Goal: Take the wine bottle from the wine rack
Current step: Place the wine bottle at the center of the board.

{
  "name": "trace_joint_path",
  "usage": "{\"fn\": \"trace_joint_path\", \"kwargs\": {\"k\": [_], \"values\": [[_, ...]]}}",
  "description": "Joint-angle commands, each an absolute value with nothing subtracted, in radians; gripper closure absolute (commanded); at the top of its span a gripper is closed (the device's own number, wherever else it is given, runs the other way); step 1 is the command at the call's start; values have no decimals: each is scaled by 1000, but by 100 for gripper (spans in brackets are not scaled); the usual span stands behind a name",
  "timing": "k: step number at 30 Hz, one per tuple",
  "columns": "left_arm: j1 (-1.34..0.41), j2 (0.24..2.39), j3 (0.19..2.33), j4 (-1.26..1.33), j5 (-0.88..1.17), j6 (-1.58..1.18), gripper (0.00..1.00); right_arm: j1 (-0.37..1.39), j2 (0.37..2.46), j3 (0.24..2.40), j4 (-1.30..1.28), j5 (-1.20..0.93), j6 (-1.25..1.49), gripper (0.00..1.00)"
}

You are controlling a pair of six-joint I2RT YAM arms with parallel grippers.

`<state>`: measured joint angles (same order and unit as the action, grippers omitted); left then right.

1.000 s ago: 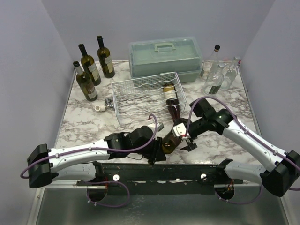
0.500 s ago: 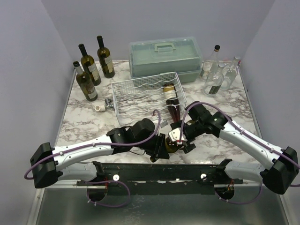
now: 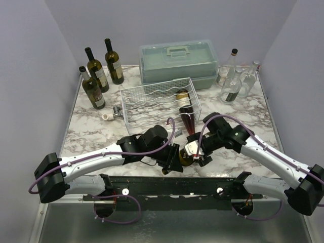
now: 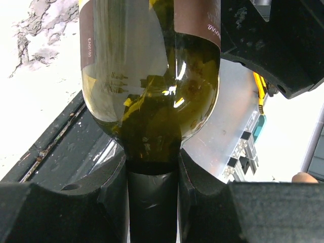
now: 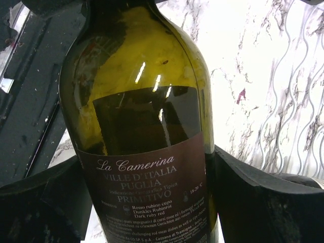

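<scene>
Spanning the scene is a marble table (image 3: 91, 131), with a grey-green case (image 3: 177, 61) at its far edge, lid shut and handle on top. Just near of the case sits the rack (image 3: 152, 104), a white wire frame with wavy cross wires; a second bottle (image 3: 183, 96) lies in its rightmost groove, and the other grooves hold nothing. The bottle (image 3: 185, 156) is off the rack, held slanted in the air above the table's near edge, just near of the rack's near right corner and between the two arms. Whether its base end touches the rack cannot be told. The right gripper (image 3: 198, 152) is clamped across the body at the dark label, one finger on each side in the right wrist view. The left gripper (image 4: 152, 172) pinches the neck just below the shoulder. Three green bottles (image 3: 97, 71) stand upright at the far left, and clear bottles (image 3: 233, 81) stand at the far right. A small white piece (image 3: 107, 116) lies left of the rack.
</scene>
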<state>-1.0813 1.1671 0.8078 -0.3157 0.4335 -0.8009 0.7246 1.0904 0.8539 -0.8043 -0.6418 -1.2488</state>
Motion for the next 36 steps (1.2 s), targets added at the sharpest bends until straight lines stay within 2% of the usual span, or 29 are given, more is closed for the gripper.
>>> {"fn": "trace_joint_path", "kwargs": {"k": [1, 2, 6, 10, 14, 21, 36], "values": [[-1054, 1138, 867, -162, 462, -805, 71, 719, 1043, 813, -760, -665, -1209, 89], [-1052, 1137, 865, -160, 463, -806, 65, 711, 1037, 808, -749, -676, -1192, 93], [-1046, 1137, 858, -146, 474, -813, 44, 677, 1015, 788, -707, -720, -1130, 98], [-1040, 1136, 849, -125, 492, -818, 27, 649, 999, 771, -676, -745, -1088, 100], [-1031, 1127, 838, -103, 499, -819, 16, 622, 986, 750, -645, -774, -1046, 100], [-1012, 1079, 813, -78, 456, -807, 2, 561, 966, 710, -602, -850, -985, 100], [-1009, 913, 796, 36, 270, -580, 1, 413, 937, 686, -530, -947, -856, 100]]}}
